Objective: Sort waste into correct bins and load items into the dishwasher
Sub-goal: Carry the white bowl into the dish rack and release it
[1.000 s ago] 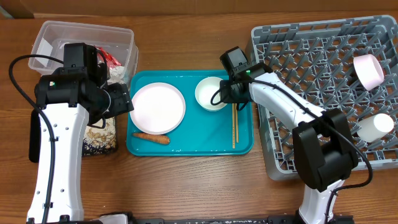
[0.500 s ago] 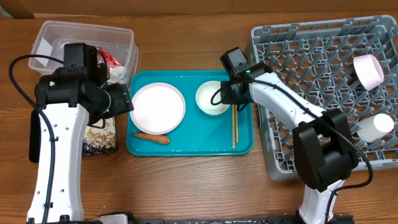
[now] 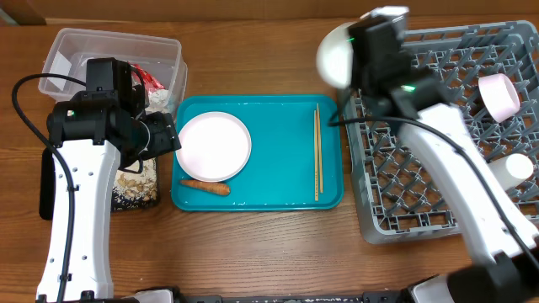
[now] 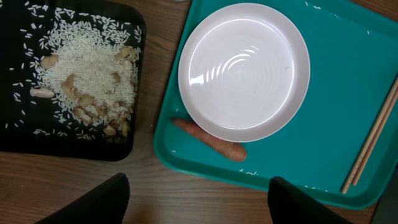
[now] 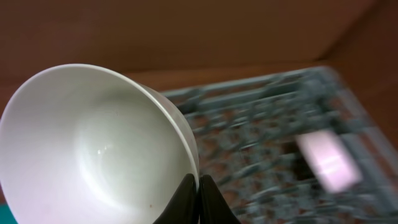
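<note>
Pinching the rim of a round glossy white bowl (image 3: pixel 333 54) between its black fingers, the right gripper (image 5: pixel 198 194) is clenched on that bowl. The bowl hangs tilted in the upper middle of the overhead frame, over the upper-left corner of the large square grey plastic dish rack (image 3: pixel 383 206). In the right wrist view the bowl's hollow faces the camera and fills the left half, with the rack blurred behind it. Inside the rack, a pale pink bowl (image 3: pixel 499 94) lies on its side near the upper right edge, and a small white cup (image 3: pixel 514 171) lies lower down on the right. The left gripper (image 4: pixel 199 186) is released, its two dark fingers spread wide at the bottom of the left wrist view and grasping nothing. It hovers near the left edge of the teal rectangular plastic serving tray (image 3: pixel 278 172). On that tray, the round pale pinkish-white plate (image 4: pixel 244 71) sits in the left half. The small orange carrot (image 4: pixel 211 140) lies against the plate's lower rim, and the pair of thin wooden chopsticks (image 3: pixel 317 151) lies lengthwise near the right edge. Left of the teal tray, the shallow black rectangular tray (image 4: pixel 18 134) holds a heap of white rice grains and beige crumbly food scraps (image 4: pixel 87 74). In the upper left of the overhead frame, the clear plastic rectangular tub (image 3: pixel 118 40) holds a red foil wrapper (image 3: pixel 150 80), partly hidden by the left arm.
</note>
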